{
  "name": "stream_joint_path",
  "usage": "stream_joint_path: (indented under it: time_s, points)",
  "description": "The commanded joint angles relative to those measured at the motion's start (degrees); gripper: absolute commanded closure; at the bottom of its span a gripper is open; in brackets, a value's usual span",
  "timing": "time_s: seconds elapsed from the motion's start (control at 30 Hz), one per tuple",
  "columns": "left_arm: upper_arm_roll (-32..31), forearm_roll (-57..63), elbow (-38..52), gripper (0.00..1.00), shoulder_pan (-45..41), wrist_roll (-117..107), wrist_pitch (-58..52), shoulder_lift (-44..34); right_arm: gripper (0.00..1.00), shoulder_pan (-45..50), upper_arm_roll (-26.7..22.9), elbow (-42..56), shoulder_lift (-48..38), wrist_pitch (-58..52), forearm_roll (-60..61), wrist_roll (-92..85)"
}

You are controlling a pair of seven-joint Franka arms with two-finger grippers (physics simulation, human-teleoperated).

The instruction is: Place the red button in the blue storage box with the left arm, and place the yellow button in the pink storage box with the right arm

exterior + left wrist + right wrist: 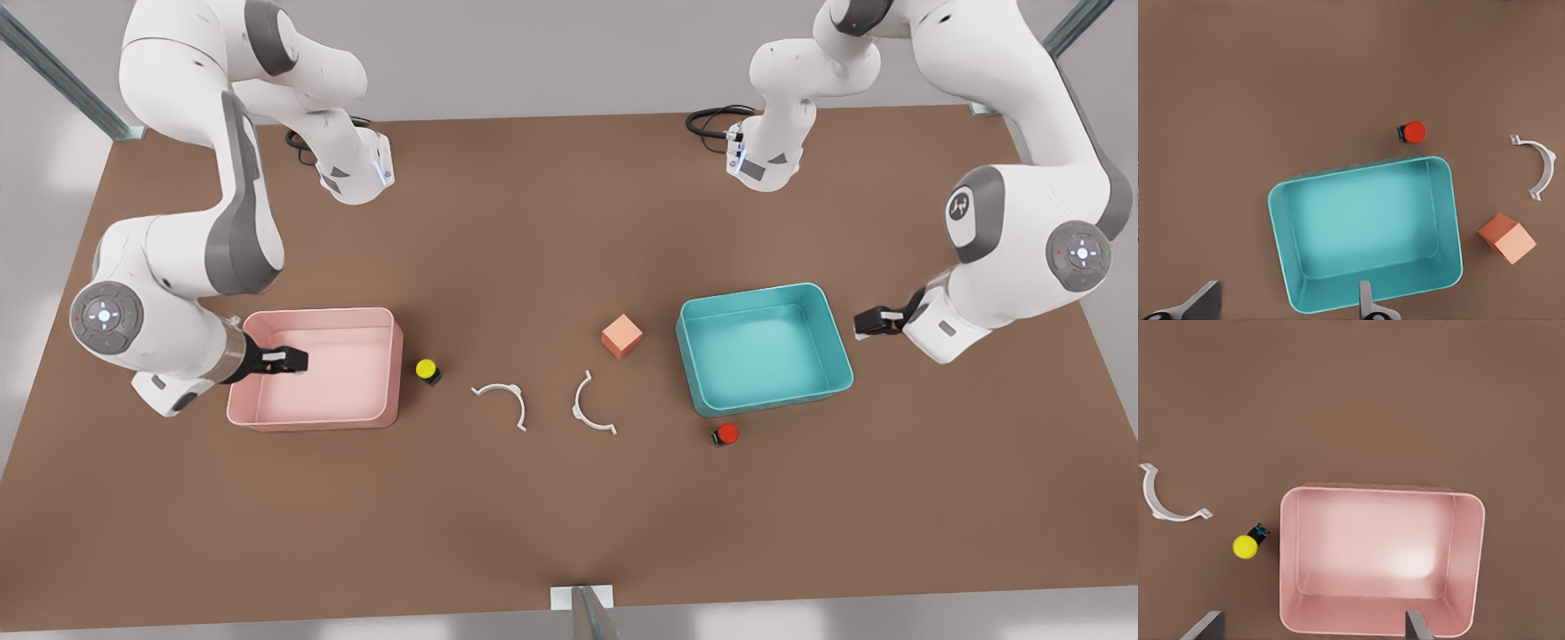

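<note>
Nearest the front camera, the red button (727,434) is seen standing on the brown bench (569,524), just beside the near wall of the blue storage box (763,348) and outside it; in the left wrist view the red button (1413,131) lies close to the blue storage box (1365,233) but apart from its rim. Two white curved clips (503,400) are laid on the bench between the two boxes. A little farther back, the yellow button (427,369) is found on the bench just beside the wall of the pink storage box (313,368) that faces the centre, also outside it. An orange cube (621,336) rests near the blue storage box on its centre-facing side.

The left end effector (876,321) is held just beside the blue storage box, on the front view's right; its fingers (1366,303) are spread apart and nothing is gripped. The right end effector (283,359) is held over the pink storage box, with its fingers (1417,627) likewise parted and empty.
</note>
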Motion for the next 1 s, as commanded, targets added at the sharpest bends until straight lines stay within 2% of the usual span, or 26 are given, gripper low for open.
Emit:
stream_joint_path:
  time_s: [0.0,0.1,0.2,0.37,0.47,0.57,0.7,0.77,0.97]
  points:
    - [-0.1,0.6,0.0,0.0,-0.1,1.1,4.5,0.0,0.0,0.0,0.1,0.0,0.0,2.6,0.1,2.6]
    - [-0.2,0.7,2.2,0.0,-6.5,1.2,6.2,5.3,0.0,0.1,0.1,-0.1,0.0,2.5,0.1,2.6]
    - [-0.2,0.2,1.7,0.0,-12.8,-0.1,23.4,12.7,0.0,0.3,0.4,-0.1,0.0,2.5,0.0,2.5]
    - [-0.2,-0.3,2.2,0.0,-13.0,-8.8,33.6,22.1,0.0,1.0,4.9,-1.8,5.9,5.4,-0.1,1.1]
    - [-0.2,-0.2,2.4,0.0,-14.2,-16.3,33.8,23.8,0.0,0.9,6.5,-7.4,5.3,11.4,-0.6,-3.4]
    - [-0.2,-0.7,1.9,0.0,-15.5,-19.4,37.1,25.0,0.0,0.3,9.6,-18.3,1.6,24.3,-5.5,-15.2]
    - [-0.2,-0.6,0.8,0.0,-15.4,-19.4,37.2,26.7,0.0,0.6,12.0,-22.6,2.2,30.2,-9.8,-25.2]
    - [-0.1,-0.6,0.1,0.0,-15.4,-19.4,37.2,27.4,0.0,0.4,12.2,-27.1,2.7,39.4,-10.1,-33.2]
    - [-0.1,-0.5,-1.0,0.0,-15.4,-19.4,38.4,29.5,0.0,1.2,13.7,-31.6,9.3,52.4,-10.2,-38.9]
